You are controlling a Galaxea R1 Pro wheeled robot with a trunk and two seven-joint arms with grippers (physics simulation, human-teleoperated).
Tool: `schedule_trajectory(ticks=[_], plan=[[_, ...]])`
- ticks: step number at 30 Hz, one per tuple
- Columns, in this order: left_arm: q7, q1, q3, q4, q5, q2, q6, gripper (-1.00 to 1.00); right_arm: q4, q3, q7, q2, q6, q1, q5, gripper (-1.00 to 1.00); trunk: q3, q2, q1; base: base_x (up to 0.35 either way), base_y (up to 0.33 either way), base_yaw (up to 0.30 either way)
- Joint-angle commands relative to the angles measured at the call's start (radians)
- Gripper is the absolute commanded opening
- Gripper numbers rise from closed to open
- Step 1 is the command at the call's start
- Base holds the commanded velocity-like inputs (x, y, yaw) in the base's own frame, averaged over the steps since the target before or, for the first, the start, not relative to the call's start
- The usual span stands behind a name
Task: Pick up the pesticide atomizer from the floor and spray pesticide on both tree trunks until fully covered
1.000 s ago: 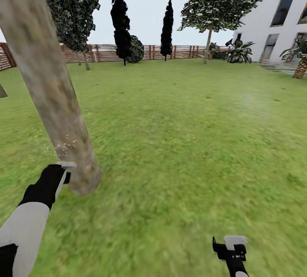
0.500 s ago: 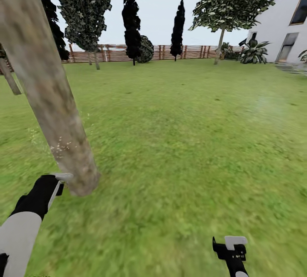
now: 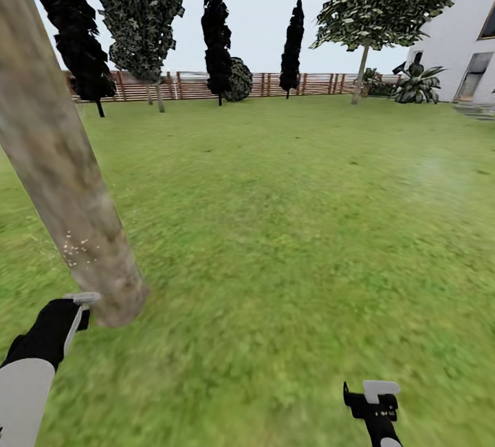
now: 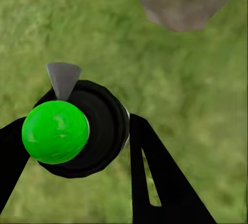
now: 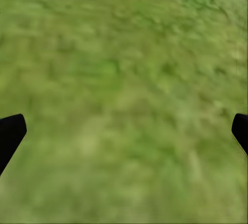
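My left gripper [image 3: 63, 315] is shut on the pesticide atomizer [image 4: 82, 128], a black bottle with a bright green round cap [image 4: 55, 131] and a grey nozzle [image 3: 82, 298]. The nozzle points at the base of the near tree trunk [image 3: 65, 186], a thick mottled grey-tan column leaning across the left of the head view. Pale specks [image 3: 74, 251] dot the bark just above the nozzle. The trunk's foot [image 4: 181, 2] appears in the left wrist view. A second tree [image 3: 360, 75] stands far off by the fence. My right gripper [image 3: 375, 397] hangs open over grass.
Lawn [image 3: 289, 227] stretches ahead to a brown slat fence [image 3: 192, 86]. Dark conifers [image 3: 216, 27] and a round bush [image 3: 239, 79] line the fence. A white house [image 3: 474, 48] with a broad-leaved plant [image 3: 416, 86] stands at the far right.
The whole view has shifted, with the far trees sliding right. My left gripper and the atomizer now sit lower and further left in the picture, still at the trunk's base. The right gripper is unchanged.
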Motion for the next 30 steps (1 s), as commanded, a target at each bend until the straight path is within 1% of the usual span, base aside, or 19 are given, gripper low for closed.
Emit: schedule_trajectory(ticks=[1,2,3,4,7,10,13,15,17,21,24,26,27,30], plan=[[0.002,0.002,0.029,0.003,0.004,0.000,-0.032,-1.00,0.001,-0.003,-0.006,-0.001,-0.001,0.000,0.011,1.00,-0.001,0.000,0.000,0.204,-0.226,0.238],[0.002,0.005,0.048,0.031,0.003,-0.003,-0.067,-1.00,0.000,-0.003,-0.007,-0.001,-0.002,0.000,0.011,1.00,-0.001,0.000,0.000,0.191,-0.227,0.264],[0.001,0.005,0.050,0.066,0.004,-0.007,-0.083,-1.00,0.000,-0.003,-0.008,-0.001,-0.002,0.000,0.011,1.00,-0.001,0.000,0.000,0.144,-0.244,0.273],[0.000,0.006,0.051,0.084,0.007,-0.014,-0.090,-1.00,0.001,-0.003,-0.008,-0.001,-0.002,0.000,0.011,1.00,-0.001,0.000,0.000,0.032,-0.270,0.276],[-0.002,0.006,0.049,0.078,0.008,-0.041,-0.091,-1.00,0.001,-0.003,-0.008,0.000,-0.002,0.000,0.011,1.00,-0.001,0.000,0.000,0.006,-0.276,0.277],[-0.003,0.005,0.047,0.077,0.007,-0.057,-0.093,-1.00,0.002,-0.002,-0.008,0.002,-0.002,0.000,0.011,1.00,-0.001,0.000,0.000,0.014,-0.277,0.277],[-0.003,0.004,0.047,0.075,0.007,-0.062,-0.096,-1.00,0.002,-0.002,-0.008,0.003,-0.002,0.000,0.012,1.00,-0.001,0.000,0.000,0.163,-0.235,0.277],[-0.002,0.004,0.048,0.075,0.007,-0.062,-0.115,-1.00,0.002,-0.002,-0.008,0.003,-0.002,0.000,0.012,1.00,-0.001,0.000,0.000,0.229,-0.191,0.277],[-0.002,0.004,0.048,0.075,0.007,-0.063,-0.131,-1.00,0.002,-0.002,-0.008,0.003,-0.002,0.000,0.012,1.00,-0.001,0.000,0.000,0.111,-0.075,0.277],[-0.013,0.004,0.047,0.076,0.009,-0.064,-0.134,-1.00,0.002,-0.002,-0.008,0.004,-0.001,0.000,0.012,1.00,-0.001,0.000,0.000,0.011,-0.007,0.277],[-0.015,0.004,0.046,0.076,0.010,-0.096,-0.134,-1.00,0.002,-0.002,-0.007,0.005,-0.001,0.000,0.012,1.00,-0.001,0.000,0.000,0.000,0.000,0.277],[-0.015,0.003,0.046,0.075,0.008,-0.126,-0.134,-1.00,0.002,-0.002,-0.006,0.005,-0.001,0.000,0.012,1.00,-0.001,0.000,0.000,0.000,0.000,0.277],[-0.015,0.003,0.045,0.074,0.007,-0.134,-0.134,-1.00,0.002,-0.002,-0.006,0.005,-0.001,0.000,0.012,1.00,-0.001,0.000,0.000,0.000,0.000,0.277],[-0.016,0.003,0.045,0.072,0.007,-0.139,-0.134,-1.00,0.002,-0.002,-0.006,0.005,-0.001,0.000,0.012,1.00,-0.001,0.000,0.000,0.009,-0.008,0.277]])
